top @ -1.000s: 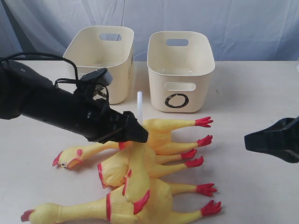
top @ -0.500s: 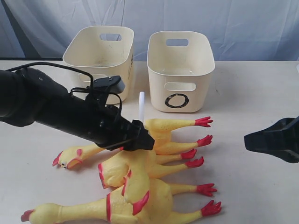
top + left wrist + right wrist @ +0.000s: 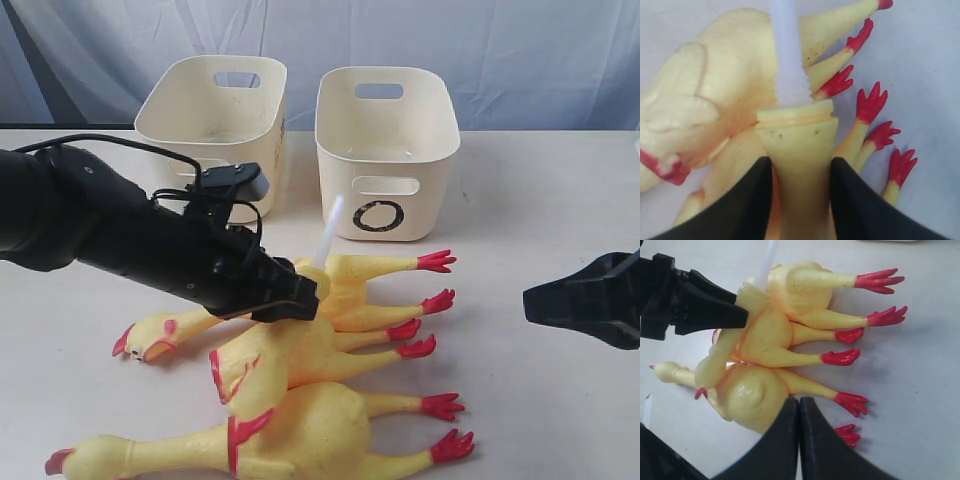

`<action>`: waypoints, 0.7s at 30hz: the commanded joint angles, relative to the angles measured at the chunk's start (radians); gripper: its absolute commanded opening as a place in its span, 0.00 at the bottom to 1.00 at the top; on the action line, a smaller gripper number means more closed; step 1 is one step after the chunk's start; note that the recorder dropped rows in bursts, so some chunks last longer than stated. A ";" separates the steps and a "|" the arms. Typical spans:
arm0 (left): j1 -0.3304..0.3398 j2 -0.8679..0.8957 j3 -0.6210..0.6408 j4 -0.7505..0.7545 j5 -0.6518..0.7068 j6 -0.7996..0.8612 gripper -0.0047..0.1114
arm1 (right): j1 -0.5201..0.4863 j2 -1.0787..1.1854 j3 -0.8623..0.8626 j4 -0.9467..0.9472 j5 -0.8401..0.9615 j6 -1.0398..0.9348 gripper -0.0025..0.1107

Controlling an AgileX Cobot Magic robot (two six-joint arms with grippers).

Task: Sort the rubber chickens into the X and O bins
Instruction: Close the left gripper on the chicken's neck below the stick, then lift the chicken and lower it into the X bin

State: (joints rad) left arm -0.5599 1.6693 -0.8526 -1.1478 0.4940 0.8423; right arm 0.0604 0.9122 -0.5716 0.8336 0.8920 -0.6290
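Observation:
Several yellow rubber chickens with red feet lie in a pile at the table's front, the biggest (image 3: 320, 430) nearest. My left gripper (image 3: 300, 295) reaches into the pile from the left. Its jaws (image 3: 801, 161) press on both sides of one rubber chicken's tapered yellow end (image 3: 797, 140), from which a white tube (image 3: 787, 55) sticks out, tilted (image 3: 328, 228). Behind stand two cream bins: the right one (image 3: 430, 190) shows a black O (image 3: 380, 215); the left one (image 3: 175, 110) shows no clear mark from here. My right gripper (image 3: 530, 300) hovers at the right, shut and empty (image 3: 799, 401).
A blue-grey curtain hangs behind the bins. Bare table stretches between the chickens' red feet (image 3: 437, 262) and my right gripper. The left arm's black body and cable (image 3: 100, 225) lie across the left side in front of the left bin.
My left jaws are closing on the chicken's tapered end. The white tube has tipped from upright toward the right, and the held chicken has shifted on the pile. The right arm has not moved.

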 commanded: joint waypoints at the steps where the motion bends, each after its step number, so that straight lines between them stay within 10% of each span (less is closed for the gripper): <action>1: -0.007 0.001 -0.002 0.005 -0.002 0.003 0.24 | 0.000 0.001 -0.007 0.008 0.001 -0.008 0.02; 21: -0.007 -0.032 -0.036 0.008 0.054 0.003 0.17 | 0.000 0.001 -0.007 0.008 0.001 -0.008 0.02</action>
State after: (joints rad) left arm -0.5615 1.6645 -0.8694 -1.1458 0.5333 0.8423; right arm 0.0604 0.9122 -0.5716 0.8336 0.8920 -0.6306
